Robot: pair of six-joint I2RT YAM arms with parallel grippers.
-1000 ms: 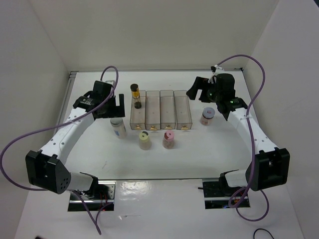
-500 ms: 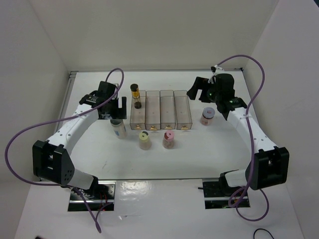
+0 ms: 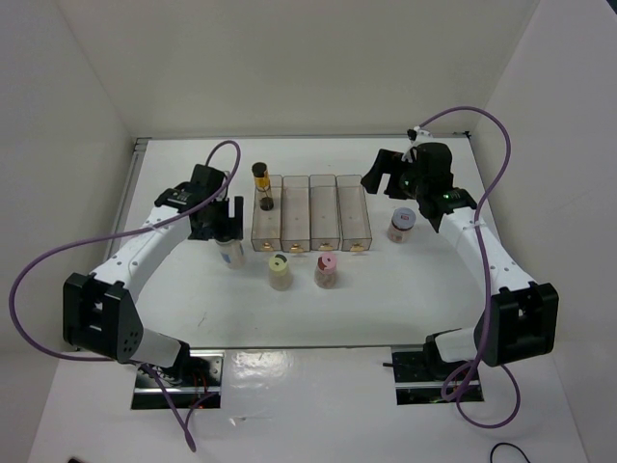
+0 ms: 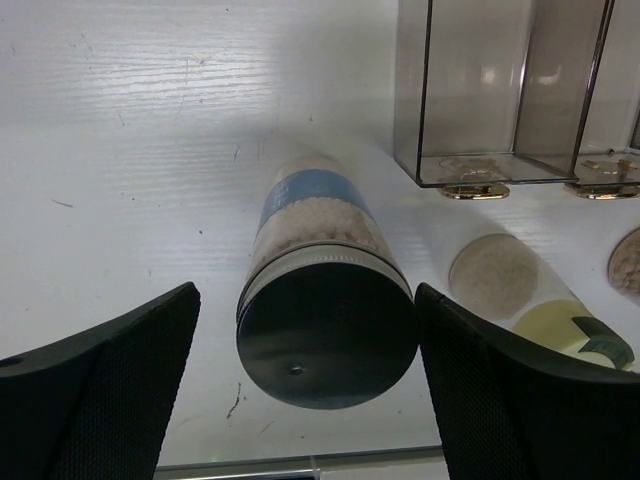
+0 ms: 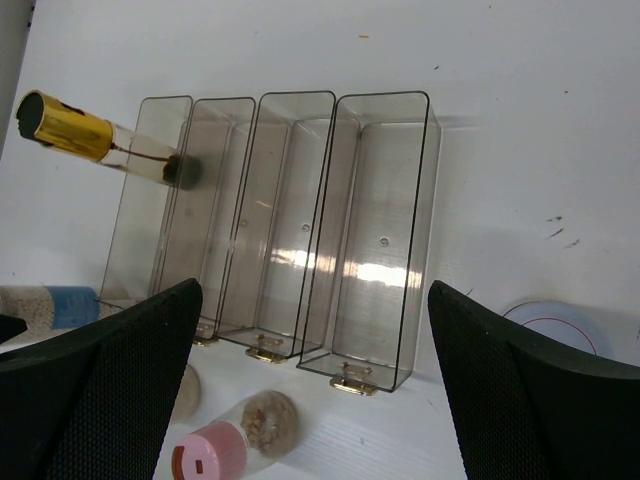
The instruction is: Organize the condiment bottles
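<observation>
The white grey-lidded bottle (image 3: 229,251) stands left of the bins. My left gripper (image 3: 223,220) is open just above it. In the left wrist view its dark lid (image 4: 327,335) sits between my spread fingers (image 4: 105,390), with a gap only on the left side. The dark bottle with a gold band (image 3: 260,183) stands in the leftmost bin. The beige yellow-lidded bottle (image 3: 280,270) and the brown pink-lidded bottle (image 3: 327,270) stand in front of the bins. The clear reddish-brown jar (image 3: 401,225) stands right of them. My right gripper (image 3: 390,178) is open and empty, hovering above the jar's far side.
Four clear rectangular bins (image 3: 311,214) stand side by side at the table's middle back; three hold nothing. They also show in the right wrist view (image 5: 300,250). White walls close the table on the left, back and right.
My left gripper has moved down over the white grey-lidded bottle. The right arm and the bottles have not moved.
</observation>
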